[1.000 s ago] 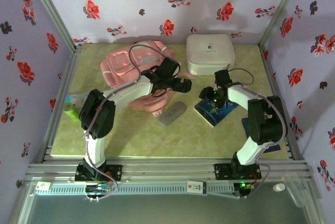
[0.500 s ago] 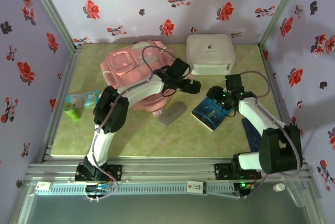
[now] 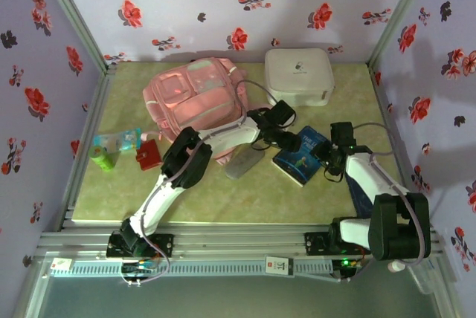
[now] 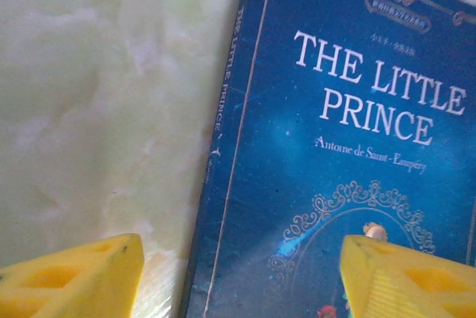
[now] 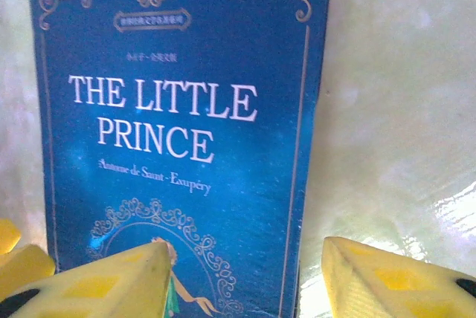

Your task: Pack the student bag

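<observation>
1. The left claw (image 3: 288, 140) hangs low over the 9 o'clock edge of a blue book (image 3: 301, 156). Its yellow fingers (image 4: 78, 277) stand spread. One is over bare table and the other over the cover, with the spine running up between them. Nothing is pinched.
2. The right claw (image 3: 329, 160) meets the same book from its 3 o'clock side. Its yellow fingers (image 5: 390, 281) are spread too, one above the cover and one above the table, with the book's long edge between them. It grips nothing.
3. The book lies flat and face up, titled "The Little Prince". It sits slightly askew on the green marbled table (image 3: 111, 199).
4. At the book's 9 o'clock, just beside the left claw, a grey pouch (image 3: 244, 162) lies on the table.
5. The student bag (image 3: 195, 102), pink and soft, lies at about 10 o'clock from the book, in the far left part of the table. Its front pockets face up. The left arm crosses in front of its near edge.
6. A white hard case (image 3: 299, 74) sits at the book's 12 o'clock, near the back wall and just beside the bag.
7. At the bag's 8 o'clock lies a small red item (image 3: 147, 154). Beyond it, near the table's left edge, are a clear packet (image 3: 119, 141) and a green container (image 3: 100, 158).
8. At the book's 4 o'clock, a dark blue flat thing (image 3: 361, 198) lies partly under the right forearm. I cannot tell what it is.
</observation>
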Tool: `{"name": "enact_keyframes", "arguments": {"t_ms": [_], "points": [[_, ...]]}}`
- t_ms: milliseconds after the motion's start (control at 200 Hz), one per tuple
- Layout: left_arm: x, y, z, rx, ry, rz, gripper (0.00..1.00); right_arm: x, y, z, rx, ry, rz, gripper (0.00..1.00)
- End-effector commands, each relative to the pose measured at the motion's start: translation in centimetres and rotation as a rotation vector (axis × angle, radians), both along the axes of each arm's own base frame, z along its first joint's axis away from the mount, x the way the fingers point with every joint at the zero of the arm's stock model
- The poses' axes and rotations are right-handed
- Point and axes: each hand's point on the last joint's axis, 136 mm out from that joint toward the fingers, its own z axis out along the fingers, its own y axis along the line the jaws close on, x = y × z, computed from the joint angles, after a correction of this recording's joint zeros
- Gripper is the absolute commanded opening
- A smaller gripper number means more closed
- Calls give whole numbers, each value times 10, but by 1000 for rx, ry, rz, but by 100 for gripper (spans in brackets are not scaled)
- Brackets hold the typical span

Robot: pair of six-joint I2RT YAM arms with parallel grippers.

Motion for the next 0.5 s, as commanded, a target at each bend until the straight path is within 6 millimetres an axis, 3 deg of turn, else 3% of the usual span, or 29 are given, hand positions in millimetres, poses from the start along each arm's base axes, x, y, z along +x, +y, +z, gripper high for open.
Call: {"name": "enact_keyframes", "arguments": {"t_ms": [0, 150, 495], "points": [[-6, -2, -9, 26, 49, 11, 64, -4, -2, -8, 3, 26, -17, 53], [-11, -2, -20, 41, 79, 19, 60, -7, 0, -18, 15, 55, -11, 50], [-17, -4, -25, 36, 113, 28, 51, -1, 17, -32, 107, 70, 15, 37]]}}
